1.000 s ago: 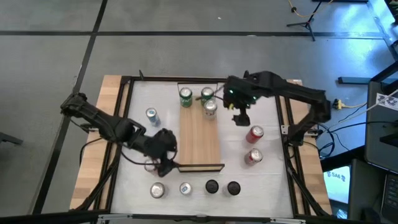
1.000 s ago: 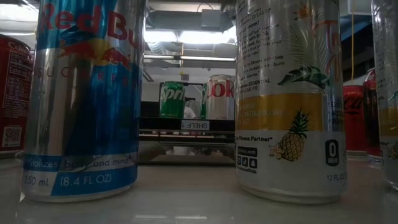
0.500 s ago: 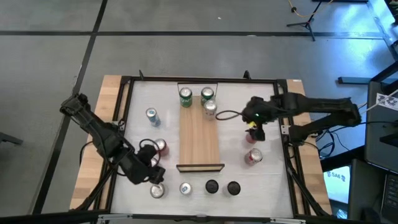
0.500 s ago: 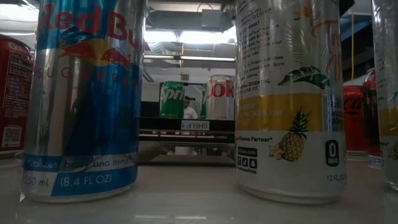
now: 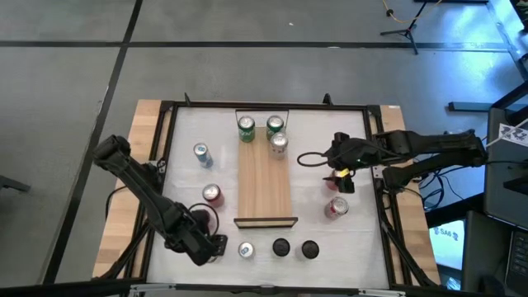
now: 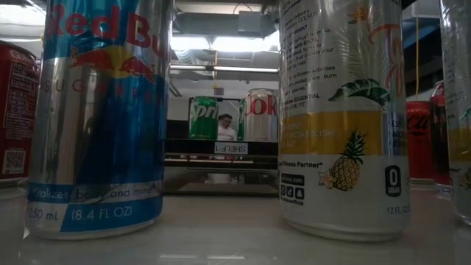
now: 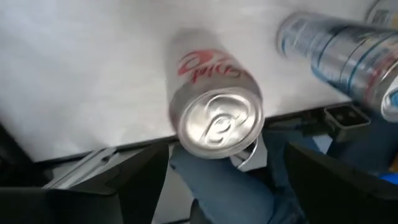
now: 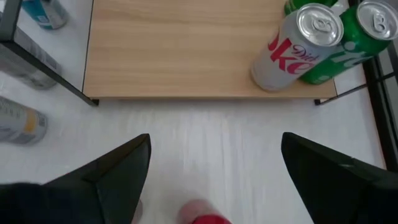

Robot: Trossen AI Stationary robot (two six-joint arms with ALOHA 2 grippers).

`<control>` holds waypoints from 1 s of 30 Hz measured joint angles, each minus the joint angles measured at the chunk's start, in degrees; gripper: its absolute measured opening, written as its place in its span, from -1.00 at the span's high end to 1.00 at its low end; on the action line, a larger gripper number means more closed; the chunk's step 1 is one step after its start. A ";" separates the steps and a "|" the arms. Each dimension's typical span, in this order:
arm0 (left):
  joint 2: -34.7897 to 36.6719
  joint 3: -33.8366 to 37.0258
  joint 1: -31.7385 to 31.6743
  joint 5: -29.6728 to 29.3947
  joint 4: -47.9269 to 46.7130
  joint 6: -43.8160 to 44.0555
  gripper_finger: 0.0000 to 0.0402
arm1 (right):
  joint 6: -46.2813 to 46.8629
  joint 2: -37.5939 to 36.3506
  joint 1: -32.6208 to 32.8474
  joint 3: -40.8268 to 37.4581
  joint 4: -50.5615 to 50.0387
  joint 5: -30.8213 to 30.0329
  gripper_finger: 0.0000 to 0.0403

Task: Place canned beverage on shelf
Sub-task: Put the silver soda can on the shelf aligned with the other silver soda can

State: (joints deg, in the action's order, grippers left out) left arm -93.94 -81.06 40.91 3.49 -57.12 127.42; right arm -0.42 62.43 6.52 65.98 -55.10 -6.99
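Note:
The light-wood shelf (image 5: 264,181) lies mid-table with two green cans (image 5: 246,128) and a silver Diet Coke can (image 5: 279,143) standing on its far end. My left gripper (image 5: 208,247) hangs open at the near left, pointing down. Its fingers (image 7: 143,180) are just above an upright silver Diet Coke can (image 7: 214,106) on the tabletop, apart from it. My right gripper (image 5: 341,175) is open to the right of the shelf, above a red can whose top (image 8: 202,215) just shows below it. The low view shows neither gripper.
Along the near edge stand a blue-and-silver can (image 5: 246,249) and two dark-topped cans (image 5: 280,247). A red-topped can (image 5: 212,194) and a blue can (image 5: 200,153) stand left of the shelf, and another red can (image 5: 336,206) to its right. The black table frame (image 5: 169,165) borders the white top.
My left gripper has gone from the shelf's near left corner toward the table's near edge, come down and rolled about its own axis, ending over the silver can. My right gripper has drawn back from the shelf's far end toward the right and near side, stopping over a red can.

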 joint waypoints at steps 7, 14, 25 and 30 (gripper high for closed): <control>-1.33 0.00 0.00 -3.35 0.16 3.41 -0.52 | -1.51 0.02 -0.13 0.00 0.01 0.01 -0.77; -3.17 -0.07 0.00 -2.39 0.81 5.72 -0.52 | -1.58 0.02 -0.13 0.00 0.02 0.05 -0.77; -4.17 0.07 0.00 -3.87 0.60 5.99 -0.52 | -1.60 0.04 -0.13 0.00 0.08 0.07 -0.77; -4.50 0.07 0.12 -3.55 0.58 5.96 -0.52 | -1.60 0.04 -0.13 0.00 0.08 0.07 -0.77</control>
State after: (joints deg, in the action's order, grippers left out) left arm -98.43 -80.99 41.02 -0.05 -56.54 133.38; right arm -2.02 62.48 6.39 65.98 -55.02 -6.92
